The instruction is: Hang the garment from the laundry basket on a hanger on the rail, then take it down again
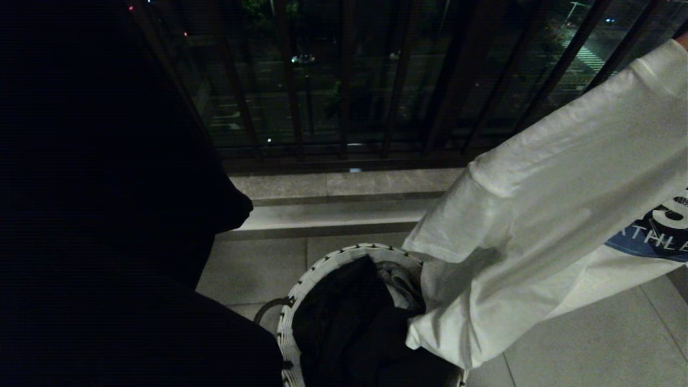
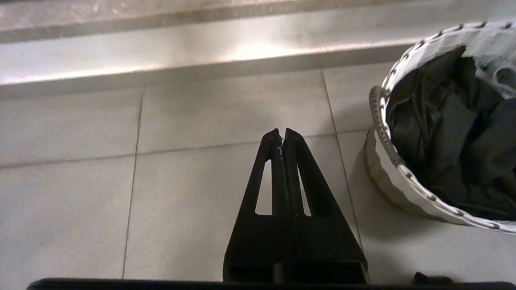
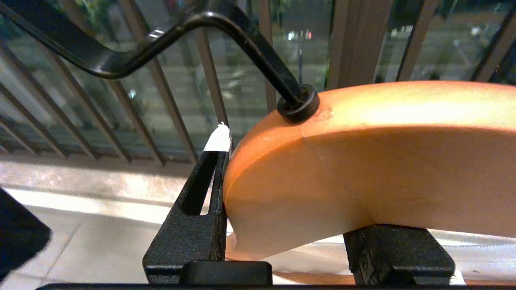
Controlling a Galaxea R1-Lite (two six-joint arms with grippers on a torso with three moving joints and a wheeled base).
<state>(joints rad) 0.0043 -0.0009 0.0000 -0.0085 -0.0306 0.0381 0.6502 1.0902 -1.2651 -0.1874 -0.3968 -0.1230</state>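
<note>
tiled balcony floor [image 2: 201, 121], railing [image 1: 344, 80] behind. our right gripper [image 3: 282, 177] clamps the hanger [image 3: 383, 161]; the shirt [image 1: 548, 226] on it drapes down to the basket [image 1: 322, 263], long axis slanting up to our right. left gripper [image 2: 282, 137] pressed together, idle beside the basket.

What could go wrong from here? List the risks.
1. The white shirt hangs with its sleeve over the laundry basket; it may snag the rim.
2. The right claw clamps only the wooden hanger, so the shirt might slide off.
</note>
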